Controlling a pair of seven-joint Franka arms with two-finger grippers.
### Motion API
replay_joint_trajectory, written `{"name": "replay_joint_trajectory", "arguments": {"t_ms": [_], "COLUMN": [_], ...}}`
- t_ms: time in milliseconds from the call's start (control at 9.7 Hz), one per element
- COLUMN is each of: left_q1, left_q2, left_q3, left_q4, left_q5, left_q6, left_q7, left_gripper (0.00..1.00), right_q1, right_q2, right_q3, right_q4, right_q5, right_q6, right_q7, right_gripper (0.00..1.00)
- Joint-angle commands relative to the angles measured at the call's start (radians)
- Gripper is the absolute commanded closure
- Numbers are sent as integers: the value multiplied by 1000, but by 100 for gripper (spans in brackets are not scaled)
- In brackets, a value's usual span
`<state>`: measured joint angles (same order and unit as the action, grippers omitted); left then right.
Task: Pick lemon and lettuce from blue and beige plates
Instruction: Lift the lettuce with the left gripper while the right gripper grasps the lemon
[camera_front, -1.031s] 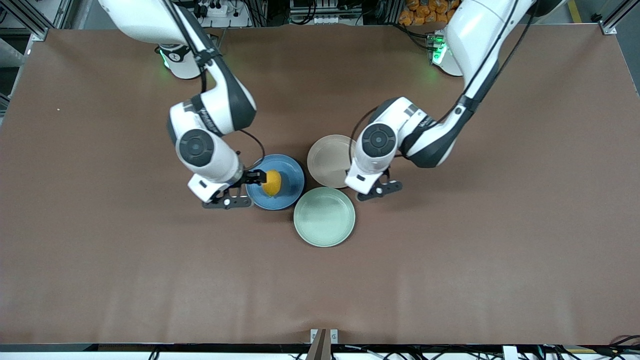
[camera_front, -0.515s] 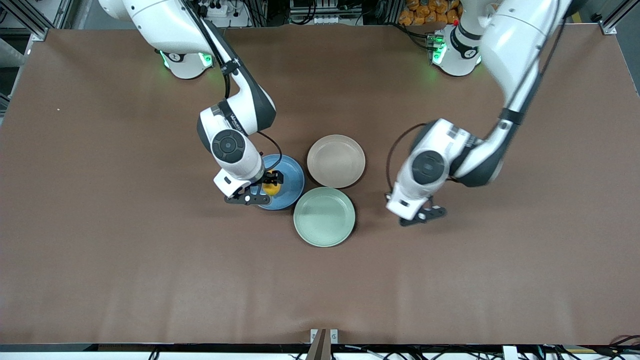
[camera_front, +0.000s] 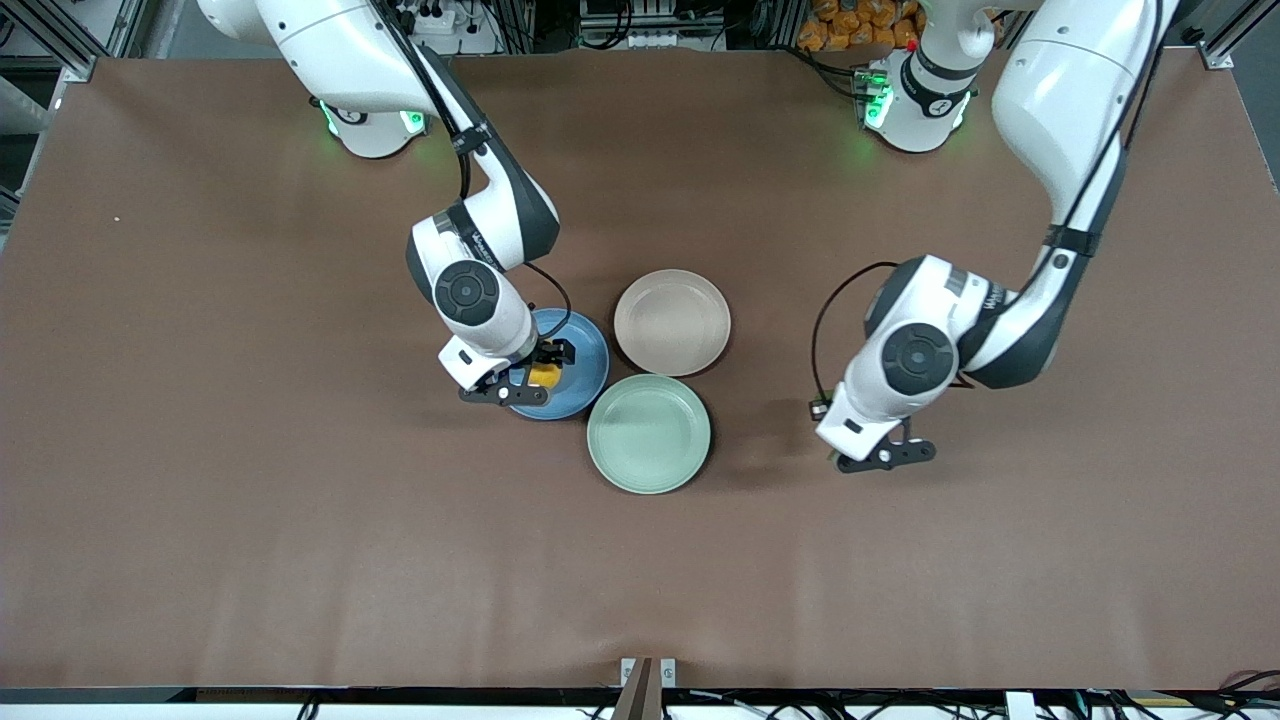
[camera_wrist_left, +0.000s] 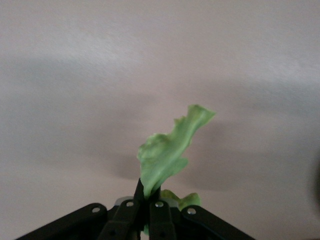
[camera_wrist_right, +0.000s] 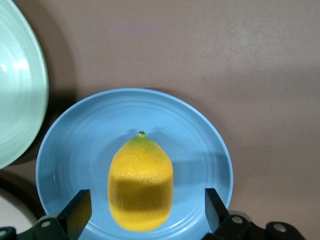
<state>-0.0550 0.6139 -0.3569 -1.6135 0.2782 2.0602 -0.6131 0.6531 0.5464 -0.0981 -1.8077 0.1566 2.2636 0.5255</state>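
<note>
No text, label or number can be read on anything in these views.

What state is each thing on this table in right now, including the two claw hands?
lemon: lying on the blue plate, not gripped.
blue plate: holds the lemon.
beige plate: empty.
mint-green plate: empty.
lettuce: off its plate, pinched in the left gripper.
left gripper: shut on the lettuce, over bare table.
right gripper: open, fingers either side of the lemon.

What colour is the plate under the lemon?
Blue; the blue plate under the lemon shows best in the right wrist view.
</note>
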Motion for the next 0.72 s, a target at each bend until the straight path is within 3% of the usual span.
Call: {"name": "replay_joint_trajectory", "arguments": {"t_ms": [0,412,515,619], "left_q1": [24,24,24,24], "left_q2": [23,43,43,41], "left_q3": [27,96,98,96], "left_q4": [21,23,23,23], "left_q5": [21,21,21,22], "left_q6": [-15,-14,-14,-14], "left_q7": [106,203,223,228], "left_gripper": [100,100,94,8], "right_q1": [26,40,42,49], "right_q2": [33,46,50,55], "right_q3": [-8,-8,-8,-8], "right_q4": [-7,-71,-71,-71], "right_q5": [23,21,21,21], "right_q6": [46,148,152,163], "right_q7": [25,27,28,43], "right_gripper": [0,0,0,0]}}
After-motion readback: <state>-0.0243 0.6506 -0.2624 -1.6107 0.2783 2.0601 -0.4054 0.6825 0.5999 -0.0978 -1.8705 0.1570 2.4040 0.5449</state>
